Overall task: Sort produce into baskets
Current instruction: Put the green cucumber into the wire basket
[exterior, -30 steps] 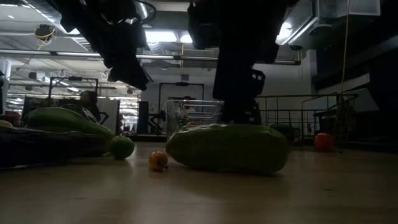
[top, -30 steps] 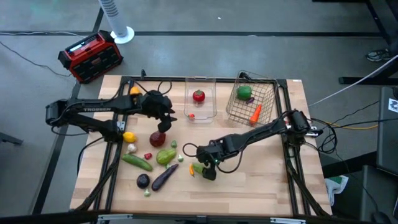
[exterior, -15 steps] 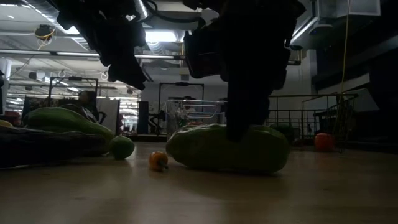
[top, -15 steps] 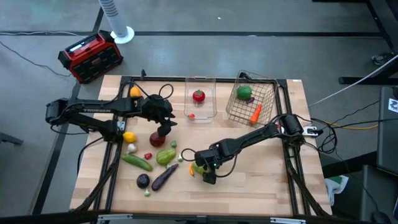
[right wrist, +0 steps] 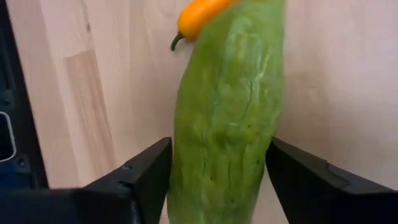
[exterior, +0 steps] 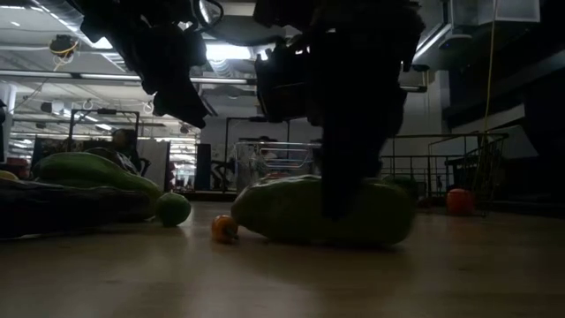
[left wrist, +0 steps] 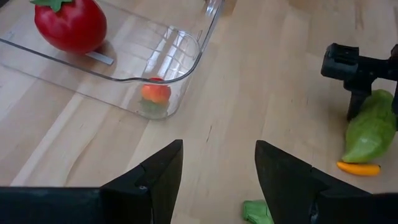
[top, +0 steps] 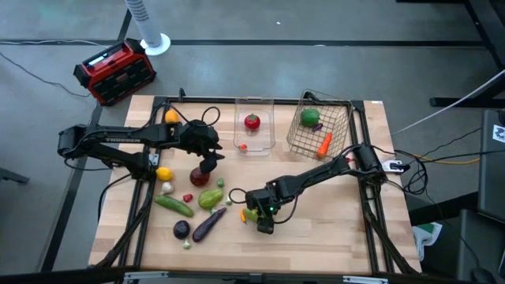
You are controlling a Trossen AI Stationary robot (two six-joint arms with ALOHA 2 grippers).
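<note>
A green cucumber (top: 251,213) lies on the table near the middle of the near half, with a small orange chili (right wrist: 202,12) at one end. My right gripper (top: 264,219) is open and low over it, one finger on each long side (right wrist: 219,186). My left gripper (top: 208,162) is open and empty above the table, next to a red apple (top: 200,175). The clear bin (top: 239,126) holds a red tomato (top: 252,121) and a small red-orange piece (left wrist: 155,92). The wire basket (top: 341,125) holds a green pepper (top: 310,116) and a carrot (top: 324,143). My right gripper's fingers (right wrist: 146,180) come from above, pointing down, and lie across the cucumber, one beside each long side (right wrist: 180,155). I cannot tell whether they touch it. The cucumber lies flat on the table.
Loose produce lies left of the cucumber: a lemon (top: 163,173), garlic (top: 166,188), a second cucumber (top: 173,205), a green pepper (top: 210,197) and two eggplants (top: 208,224). A red-black box (top: 114,71) stands on the floor beyond the far left corner.
My right gripper has come down over the cucumber, so its fingers now stand on both sides of it. My left gripper has moved a little toward the near edge, closer to the red apple.
</note>
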